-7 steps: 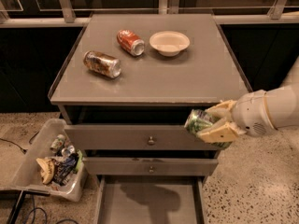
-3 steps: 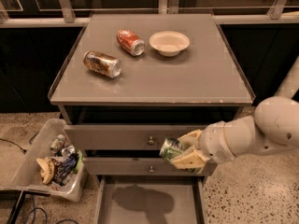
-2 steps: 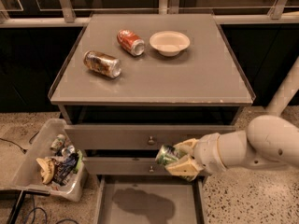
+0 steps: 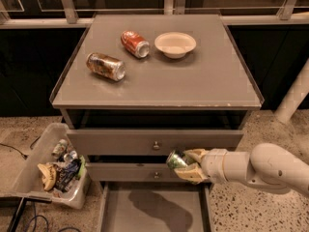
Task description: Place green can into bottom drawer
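Observation:
My gripper (image 4: 189, 164) is shut on the green can (image 4: 175, 160), which has green patterned sides and a silver end turned to the left. I hold it in front of the two knobbed drawers, above the right part of the open bottom drawer (image 4: 154, 210). The bottom drawer is pulled out and shows a flat bare grey floor with the arm's shadow on it. My white arm (image 4: 260, 168) comes in from the right.
On the cabinet top (image 4: 193, 81) lie a red can (image 4: 135, 43) and a brown-orange can (image 4: 105, 66), both on their sides, and a white bowl (image 4: 175, 44). A clear bin (image 4: 36, 173) with rubbish stands on the floor at the left, with cables beside it.
My gripper has carried the green can down and to the left, from beside the cabinet's right edge to in front of the knobbed drawers above the open bottom drawer.

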Robot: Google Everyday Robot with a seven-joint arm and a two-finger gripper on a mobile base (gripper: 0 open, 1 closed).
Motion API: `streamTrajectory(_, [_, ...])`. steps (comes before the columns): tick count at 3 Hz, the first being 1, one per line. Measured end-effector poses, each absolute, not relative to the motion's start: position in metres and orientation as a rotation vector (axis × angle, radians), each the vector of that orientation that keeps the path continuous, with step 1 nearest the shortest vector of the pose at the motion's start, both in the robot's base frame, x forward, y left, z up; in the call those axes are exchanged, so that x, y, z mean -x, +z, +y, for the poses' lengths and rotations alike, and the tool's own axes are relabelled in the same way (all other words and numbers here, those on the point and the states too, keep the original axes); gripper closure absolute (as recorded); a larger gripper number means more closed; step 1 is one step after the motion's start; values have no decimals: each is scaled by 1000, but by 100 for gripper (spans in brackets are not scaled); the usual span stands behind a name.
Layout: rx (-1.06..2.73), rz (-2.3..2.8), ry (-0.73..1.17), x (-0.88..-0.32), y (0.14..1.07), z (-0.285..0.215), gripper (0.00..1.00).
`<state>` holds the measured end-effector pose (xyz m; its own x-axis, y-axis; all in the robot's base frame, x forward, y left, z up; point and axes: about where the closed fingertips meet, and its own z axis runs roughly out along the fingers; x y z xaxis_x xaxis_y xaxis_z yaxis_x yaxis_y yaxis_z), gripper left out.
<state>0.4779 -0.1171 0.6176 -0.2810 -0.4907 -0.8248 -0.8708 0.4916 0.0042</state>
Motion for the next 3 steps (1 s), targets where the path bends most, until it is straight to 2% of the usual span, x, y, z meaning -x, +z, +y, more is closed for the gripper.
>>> streamTrajectory(2, [1113,1972,616,-478,598,-112,100])
streamTrajectory(3, [1085,2051,630,-476,548,-109,100])
